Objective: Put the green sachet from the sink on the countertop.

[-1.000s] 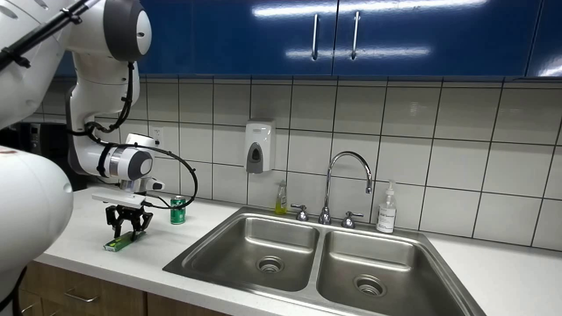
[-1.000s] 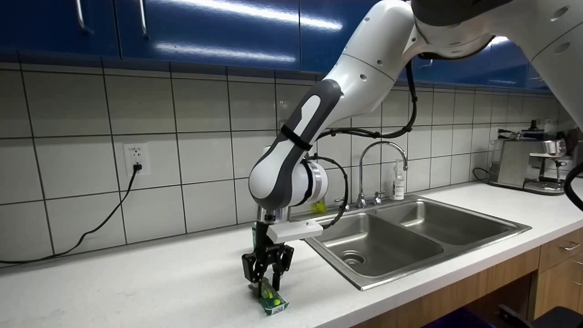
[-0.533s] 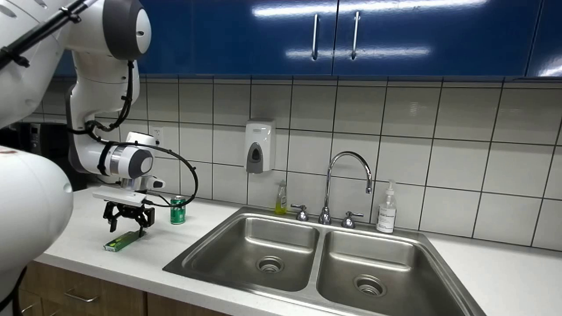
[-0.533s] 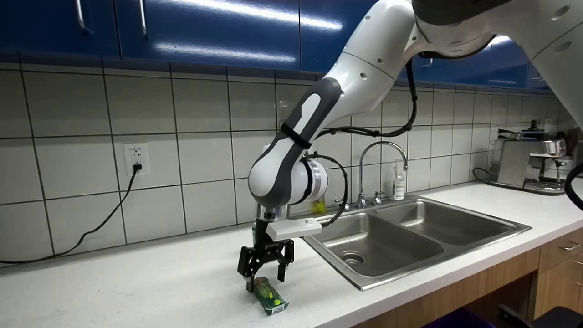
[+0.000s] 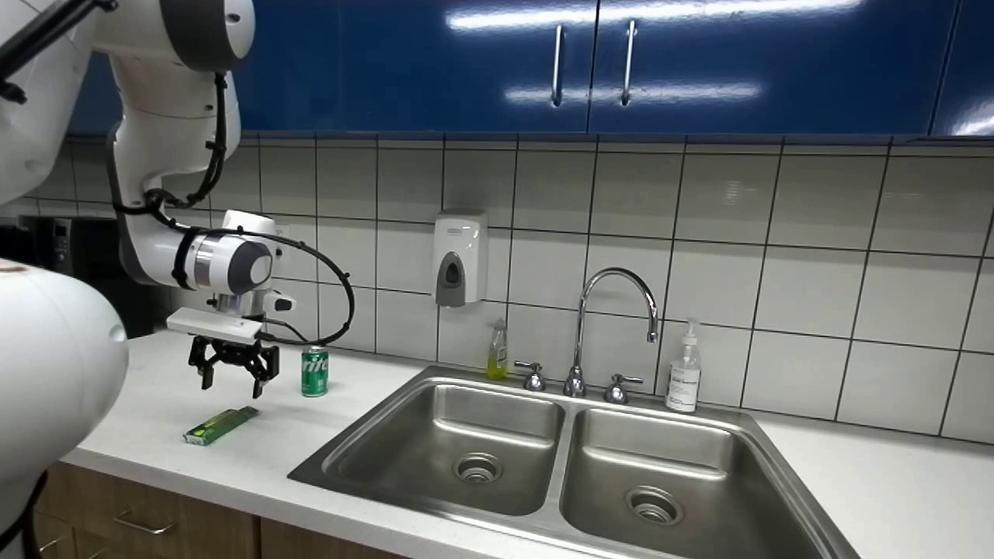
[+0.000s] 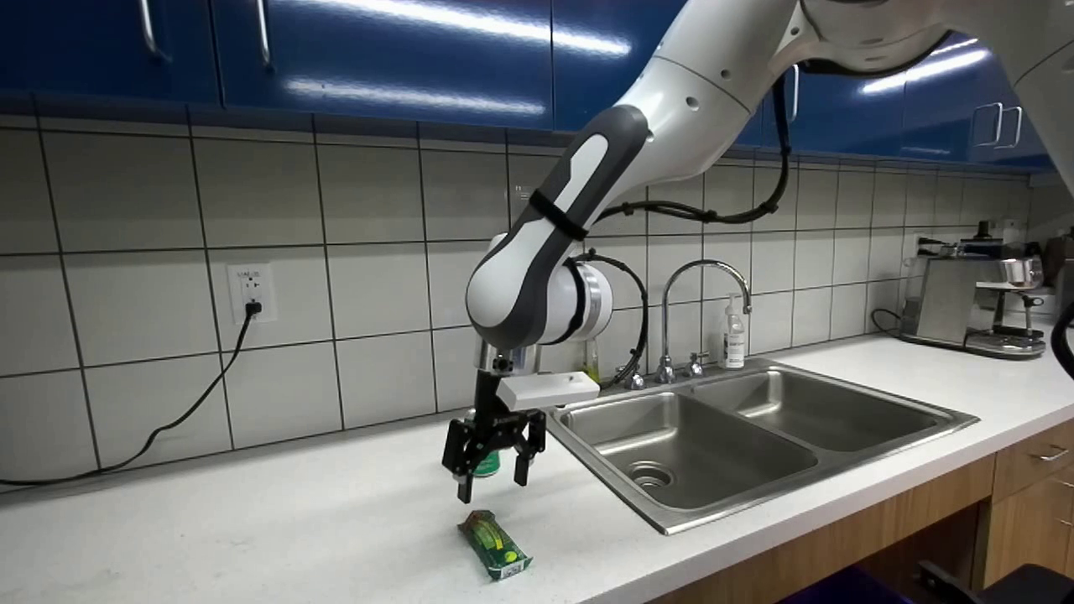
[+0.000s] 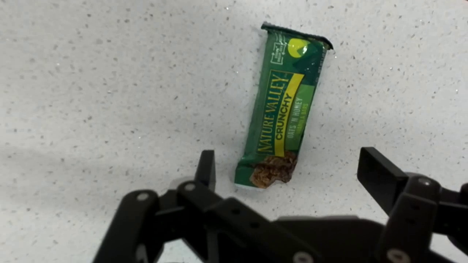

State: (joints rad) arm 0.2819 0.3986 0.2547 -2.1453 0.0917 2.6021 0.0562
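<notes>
The green sachet [image 7: 281, 109] is a flat green wrapper with a yellow stripe and a picture of brown granola. It lies on the off-white countertop [image 5: 283, 435], left of the double-basin steel sink [image 5: 338, 446] in an exterior view. In both exterior views my gripper [image 5: 233, 385] hangs above the sachet [image 6: 495, 545], with free air between them. Its black fingers [image 7: 207, 166] stand wide apart and hold nothing. From the wrist, the sachet's near end shows below and between the fingertips, its far end pointing away. Both basins show nothing lying in them.
Close behind the gripper stands a green drink can [image 5: 314, 373]. Along the sink's back edge are a yellow soap bottle [image 5: 497, 353], a gooseneck faucet [image 5: 581, 326] and a white pump bottle [image 5: 684, 380]. A coffee machine [image 6: 948, 294] sits at the counter's far end.
The fingers have spread from around the sachet and let it go. After that the gripper and arm have risen. The sachet stays where it was on the countertop.
</notes>
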